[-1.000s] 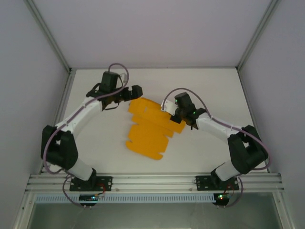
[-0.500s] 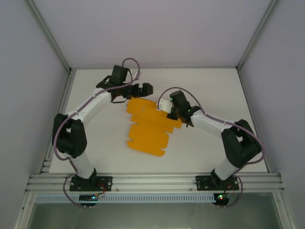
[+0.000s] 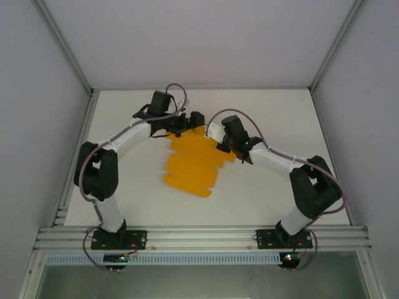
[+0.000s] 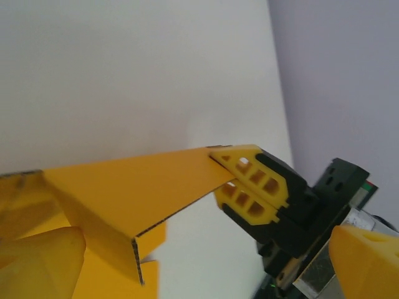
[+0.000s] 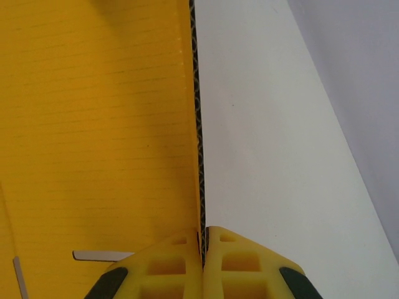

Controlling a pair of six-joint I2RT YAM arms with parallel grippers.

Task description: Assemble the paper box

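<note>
The paper box is a flat orange-yellow die-cut sheet lying mid-table, its far right flap lifted. My right gripper is shut on that flap's edge; in the right wrist view the fingertips pinch the corrugated edge of the card. My left gripper hovers at the sheet's far edge, open with nothing between its fingers. In the left wrist view the raised flap runs across, with the right gripper clamped on its corner, and my left gripper stands wide.
The white table is boxed in by pale walls and metal posts. An aluminium rail with both arm bases runs along the near edge. The right arm's elbow sits near the right wall.
My left arm has swung right, up to the sheet's far edge. The right gripper has moved slightly left with the flap held, and the sheet has shifted with it.
</note>
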